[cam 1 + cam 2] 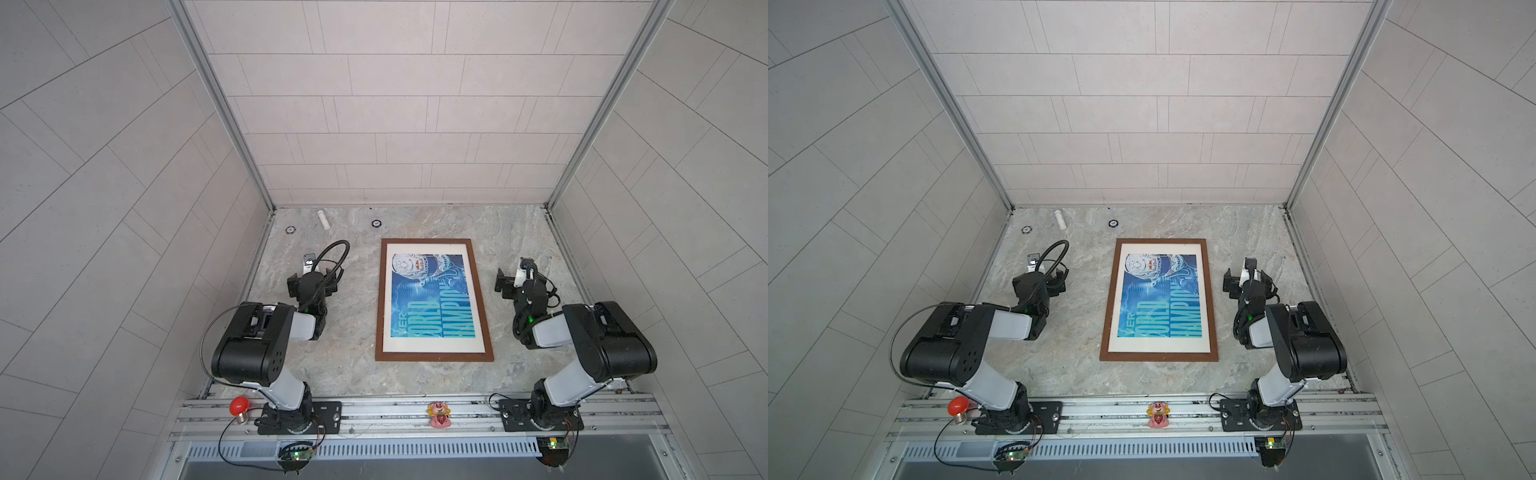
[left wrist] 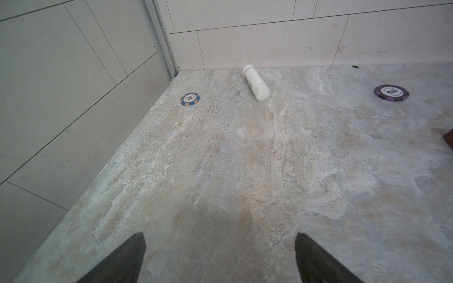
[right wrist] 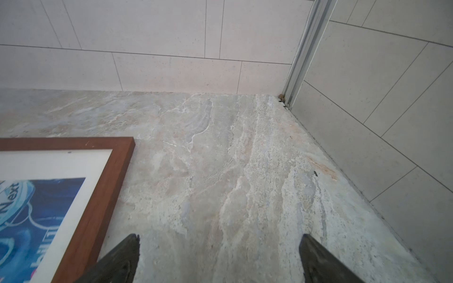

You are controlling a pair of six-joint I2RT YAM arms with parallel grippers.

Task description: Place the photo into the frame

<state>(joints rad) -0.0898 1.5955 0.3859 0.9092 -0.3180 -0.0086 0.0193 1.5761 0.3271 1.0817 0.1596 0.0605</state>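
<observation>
- Since photo point(image 1: 430, 299) already sits inside frame point(image 1: 434, 356), face up and flat mid-desk point(image 1: 340, 365), I judge the insert done. What's left is a clean retreat.
- Left hand point(image 2: 220, 236): released, jaws wide, nothing between them, over bare desk, well apart from frame.
- Right hand point(image 3: 219, 236): released too, empty, near frame's far right corner, not touching.
- To finish well, lift both hands straight up before swinging, so no finger clips a rail.
- Check the cream border is even on all four sides; it looks so in both top views.
- If a reseat is needed, press near the corners, not mid-pane.
- Writing on photo: teal "ORLD" / "HAMPION" with the first letters cut off or unclear, plus "VER".
- Right wrist view shows "Next" on helmet point(image 3: 14, 196).
- Back of desk: blue chip point(image 2: 190, 99) reads "10", purple chip point(image 2: 391, 92) reads "500".
- White tube point(image 2: 256, 83) lies between them; its label is too small to read.
</observation>
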